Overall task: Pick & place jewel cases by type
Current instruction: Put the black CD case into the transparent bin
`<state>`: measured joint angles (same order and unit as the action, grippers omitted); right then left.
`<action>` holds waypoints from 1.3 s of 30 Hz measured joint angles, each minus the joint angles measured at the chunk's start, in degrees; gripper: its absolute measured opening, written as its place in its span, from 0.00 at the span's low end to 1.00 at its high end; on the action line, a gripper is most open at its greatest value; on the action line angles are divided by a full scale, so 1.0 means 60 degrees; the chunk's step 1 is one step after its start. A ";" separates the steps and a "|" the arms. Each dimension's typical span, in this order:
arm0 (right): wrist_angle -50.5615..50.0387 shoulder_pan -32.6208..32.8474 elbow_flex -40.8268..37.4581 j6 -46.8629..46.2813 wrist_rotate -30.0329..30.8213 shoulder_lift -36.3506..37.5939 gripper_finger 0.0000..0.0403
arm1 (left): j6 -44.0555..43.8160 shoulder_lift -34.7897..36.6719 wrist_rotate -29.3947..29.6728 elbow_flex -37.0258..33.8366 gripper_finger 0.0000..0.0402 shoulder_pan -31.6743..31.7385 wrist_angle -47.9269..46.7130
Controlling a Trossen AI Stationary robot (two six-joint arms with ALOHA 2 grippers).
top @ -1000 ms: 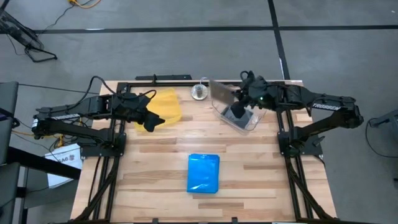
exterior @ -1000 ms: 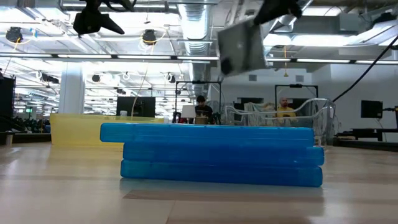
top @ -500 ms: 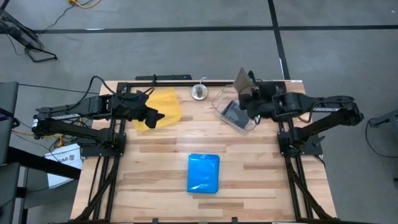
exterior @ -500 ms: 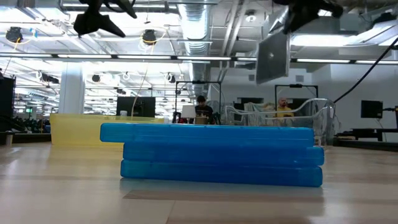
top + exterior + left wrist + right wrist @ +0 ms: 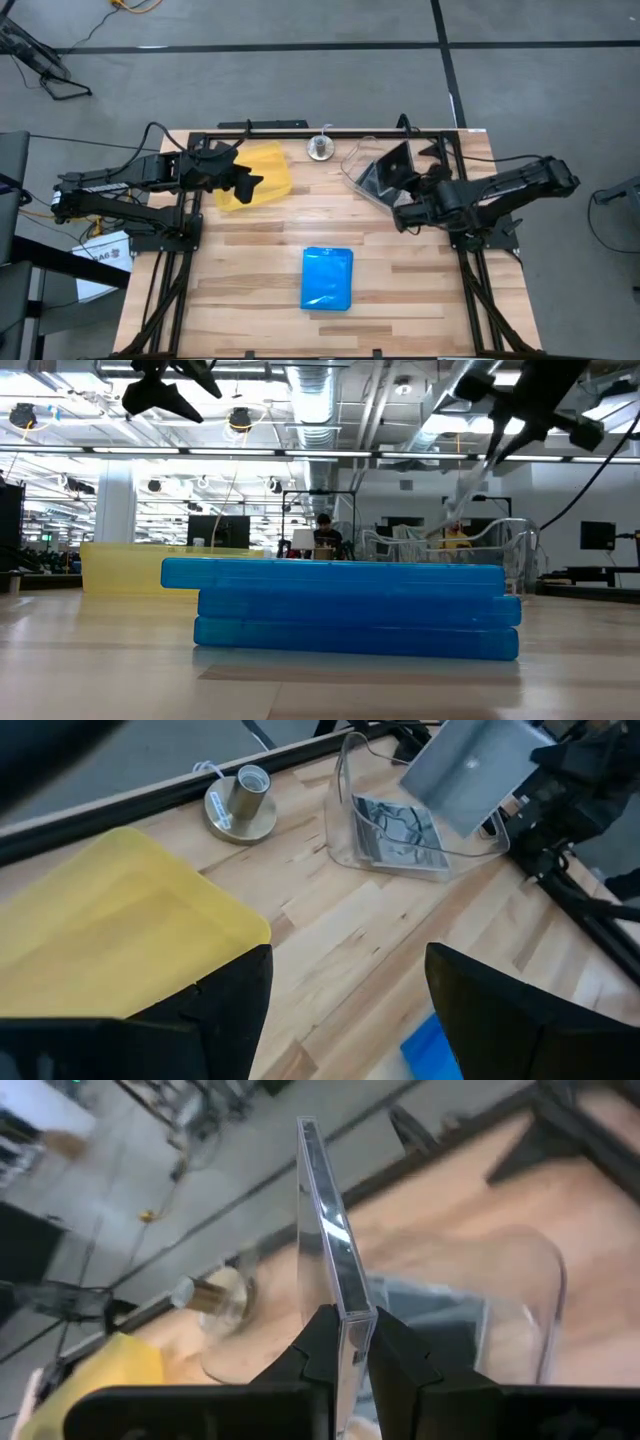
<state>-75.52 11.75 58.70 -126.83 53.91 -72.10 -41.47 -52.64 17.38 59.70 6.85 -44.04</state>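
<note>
Right claw (image 5: 340,1342): clenched on the edge of a clear case (image 5: 328,1230), holding it up off the surface (image 5: 250,270), tilted on edge.
Held case: in the high view the clear case (image 5: 393,167) stands out from the claw toward the far edge of the surface, over the near wall of the tub (image 5: 362,178); its flat face is steeply tipped, not level.
Tub: just ahead of the right claw and below the held case; a dark-lined case (image 5: 398,825) already lies flat on its floor.
Key relation: the tub's opening lies ahead of and under the claw, along the line the held case points. In my judgement the case must be tipped flatter and lowered along that line to land on the one already inside.
Risk: judged only, the lower edge could catch the tub's wall, since the case hangs right above the rim.
Left claw (image 5: 238,183): fingers spread, nothing between them, hanging above the yellow tray (image 5: 268,172), well apart from the tub.
Blue cases (image 5: 328,277): a stack on the near middle of the surface, between the two arms, well behind the right claw's heading and nearer the viewer than the left claw; long axis runs near to far.
Nearer arm: for the tub drop, the right. For the blue stack, I cannot tell which is closer.
Brass fitting (image 5: 320,148): between tray and tub, at the far edge.
</note>
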 joint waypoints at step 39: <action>-0.2480 -0.3791 0.5501 1.8980 -0.4958 -0.2095 0.06 | 0.0455 0.0000 -0.0353 0.0004 0.64 -0.0003 0.0176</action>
<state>-90.40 -11.00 91.70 -12.96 24.17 -84.67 -38.74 -52.64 15.27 59.72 6.83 -42.98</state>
